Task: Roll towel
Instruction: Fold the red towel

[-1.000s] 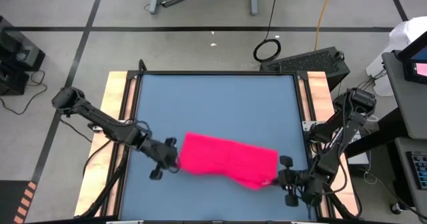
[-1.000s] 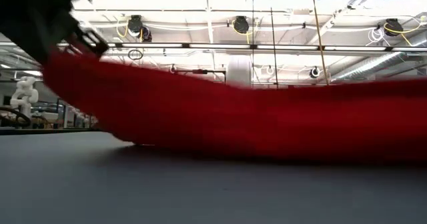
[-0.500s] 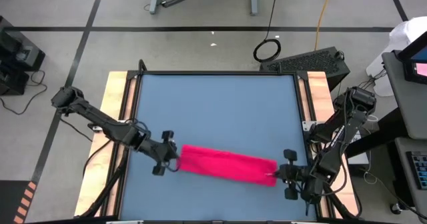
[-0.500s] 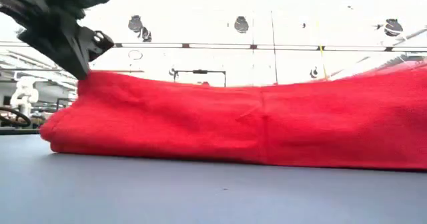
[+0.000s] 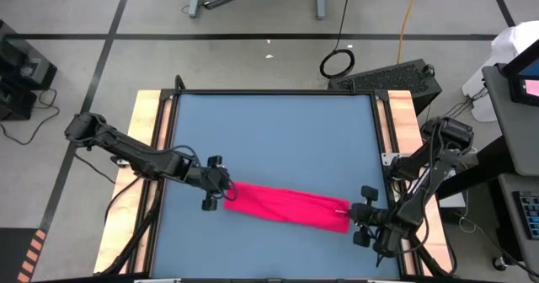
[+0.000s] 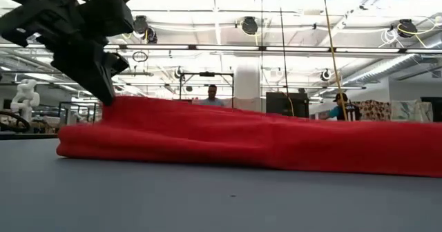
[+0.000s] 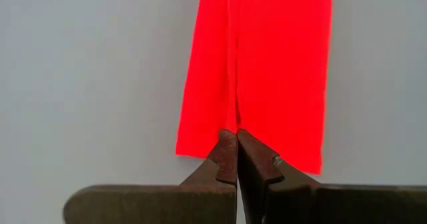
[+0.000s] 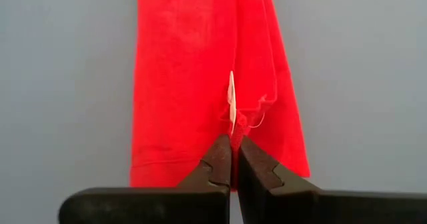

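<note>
Folded into a long narrow strip but not yet rolled, the bright red-pink cloth towel (image 5: 286, 208) lies lower centre, the left gripper (image 5: 221, 192) and right gripper (image 5: 355, 221) each clenched on an end.

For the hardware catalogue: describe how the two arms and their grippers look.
Both arms are dark, slim and jointed, with dark cables trailing near their bases. The left gripper and right gripper each carry small round black knobs on their sides. Up close, the fingers are dark brown-black, tapering to narrow tips with stepped, notched inner edges.
</note>
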Available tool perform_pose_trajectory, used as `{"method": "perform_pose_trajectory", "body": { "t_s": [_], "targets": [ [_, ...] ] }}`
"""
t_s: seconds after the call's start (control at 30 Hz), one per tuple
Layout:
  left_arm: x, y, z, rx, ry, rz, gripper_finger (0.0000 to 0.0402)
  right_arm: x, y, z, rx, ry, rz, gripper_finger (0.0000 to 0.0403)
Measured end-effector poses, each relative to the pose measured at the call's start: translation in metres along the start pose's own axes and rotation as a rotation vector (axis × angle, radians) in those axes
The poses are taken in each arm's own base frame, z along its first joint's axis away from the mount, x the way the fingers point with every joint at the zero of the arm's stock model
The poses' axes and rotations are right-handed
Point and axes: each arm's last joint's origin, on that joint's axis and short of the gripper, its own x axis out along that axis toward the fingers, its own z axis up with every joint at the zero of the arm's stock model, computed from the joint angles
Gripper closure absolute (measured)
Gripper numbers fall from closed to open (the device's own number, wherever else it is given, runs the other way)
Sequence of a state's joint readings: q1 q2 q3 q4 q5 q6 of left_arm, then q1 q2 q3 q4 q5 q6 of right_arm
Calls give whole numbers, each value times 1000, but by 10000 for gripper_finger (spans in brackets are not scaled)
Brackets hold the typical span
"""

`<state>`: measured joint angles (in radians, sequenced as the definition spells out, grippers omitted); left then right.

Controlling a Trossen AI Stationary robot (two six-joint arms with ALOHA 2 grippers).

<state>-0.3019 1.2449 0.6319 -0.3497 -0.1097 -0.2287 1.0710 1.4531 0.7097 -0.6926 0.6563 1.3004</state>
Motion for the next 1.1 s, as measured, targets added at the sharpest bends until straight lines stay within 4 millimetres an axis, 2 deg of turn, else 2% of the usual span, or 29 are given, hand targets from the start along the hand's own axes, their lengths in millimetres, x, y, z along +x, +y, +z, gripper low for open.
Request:
{"method": "perform_pose_trajectory", "body": {
  "t_s": [0.27, 0.67, 0.8, 0.93, 1.1],
  "targets": [
    [12, 0, -4, 5, 63, 19, 402, 7, -1, -2, 34, 16, -41, 403],
    [13, 2, -2, -64, 37, 56, 402, 4, -7, 0, 91, 16, -75, 396],
    [13, 2, -1, -82, 20, 52, 402, 5, -7, 1, 129, 16, -79, 366],
    [13, 2, -1, -91, 24, 53, 402, 6, -8, 2, 162, 24, -83, 314],
    [13, 2, -1, -106, 29, 55, 402, -8, -12, 7, 184, 122, -69, 257]
  ]
}}
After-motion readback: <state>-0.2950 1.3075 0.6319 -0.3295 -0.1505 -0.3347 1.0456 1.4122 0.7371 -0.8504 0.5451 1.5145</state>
